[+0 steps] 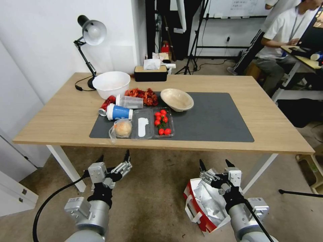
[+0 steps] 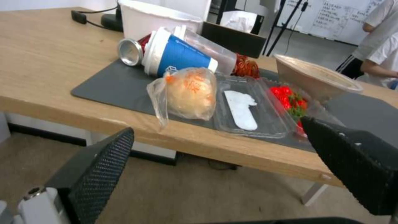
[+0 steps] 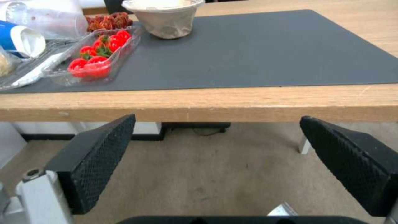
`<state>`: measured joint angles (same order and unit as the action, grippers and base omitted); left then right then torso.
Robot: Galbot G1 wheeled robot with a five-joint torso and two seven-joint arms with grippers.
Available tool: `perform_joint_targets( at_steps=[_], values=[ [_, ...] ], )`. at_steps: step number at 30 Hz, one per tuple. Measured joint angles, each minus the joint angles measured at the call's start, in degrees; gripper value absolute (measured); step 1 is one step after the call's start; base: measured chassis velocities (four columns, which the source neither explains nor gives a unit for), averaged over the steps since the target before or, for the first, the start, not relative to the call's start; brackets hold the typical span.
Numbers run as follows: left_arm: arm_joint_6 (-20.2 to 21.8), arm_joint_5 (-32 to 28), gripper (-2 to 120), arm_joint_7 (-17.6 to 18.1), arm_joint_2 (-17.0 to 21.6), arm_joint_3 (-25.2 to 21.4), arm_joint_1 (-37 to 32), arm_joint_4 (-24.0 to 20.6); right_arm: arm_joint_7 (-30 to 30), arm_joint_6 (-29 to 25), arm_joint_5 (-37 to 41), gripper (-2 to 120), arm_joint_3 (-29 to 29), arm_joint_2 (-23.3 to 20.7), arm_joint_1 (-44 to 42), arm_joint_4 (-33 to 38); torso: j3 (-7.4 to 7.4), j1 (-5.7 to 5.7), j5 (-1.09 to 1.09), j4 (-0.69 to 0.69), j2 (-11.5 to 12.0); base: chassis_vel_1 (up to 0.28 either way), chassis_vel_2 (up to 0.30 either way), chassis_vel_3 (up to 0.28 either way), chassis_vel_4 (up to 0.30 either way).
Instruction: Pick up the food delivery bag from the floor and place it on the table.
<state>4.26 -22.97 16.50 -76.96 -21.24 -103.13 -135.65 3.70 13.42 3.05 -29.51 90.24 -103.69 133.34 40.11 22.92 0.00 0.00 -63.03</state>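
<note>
The food delivery bag [image 1: 201, 201], white with red sides and crinkly foil lining, lies open on the floor [image 1: 151, 191] in front of the table's right half. My right gripper [image 1: 215, 164] hovers open just above the bag's far rim, holding nothing; in the right wrist view this gripper [image 3: 217, 117] faces the table edge, and a sliver of foil [image 3: 284, 210] shows beneath it. My left gripper [image 1: 114, 157] hangs open and empty over bare carpet, left of the bag, near the table's front edge. The light-wood table [image 1: 67, 114] carries a dark grey mat [image 1: 215, 117] whose right half is bare.
The mat's left half holds a tomato tray [image 1: 163, 122], a bagged bread roll [image 1: 122, 128], a blue cup [image 1: 118, 112], a can and a paper bowl [image 1: 177, 99]. Behind stand a white bowl [image 1: 111, 84], a lamp [image 1: 88, 40] and a tissue box. White table legs [image 1: 65, 166] flank the carpet.
</note>
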Motion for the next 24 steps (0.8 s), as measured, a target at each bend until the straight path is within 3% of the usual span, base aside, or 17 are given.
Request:
perform_joint_targets(
  at_steps=[16,24],
  values=[
    [-0.9,-1.9,100,0.1,0.1,-0.4,-0.1,0.2,-0.8,-0.4,-0.4,100,-0.1,0.2,0.5,-0.1,-0.06,-0.06,0.00,0.00,0.1,0.000,0.000,0.000,0.000],
    [-1.2,-3.4,100,0.3,0.2,-0.5,-0.2,0.1,-1.0,-0.4,-0.5,100,0.0,0.5,0.5,-0.2,-1.19,-1.00,0.00,0.00,2.2,0.000,0.000,0.000,0.000]
  ],
)
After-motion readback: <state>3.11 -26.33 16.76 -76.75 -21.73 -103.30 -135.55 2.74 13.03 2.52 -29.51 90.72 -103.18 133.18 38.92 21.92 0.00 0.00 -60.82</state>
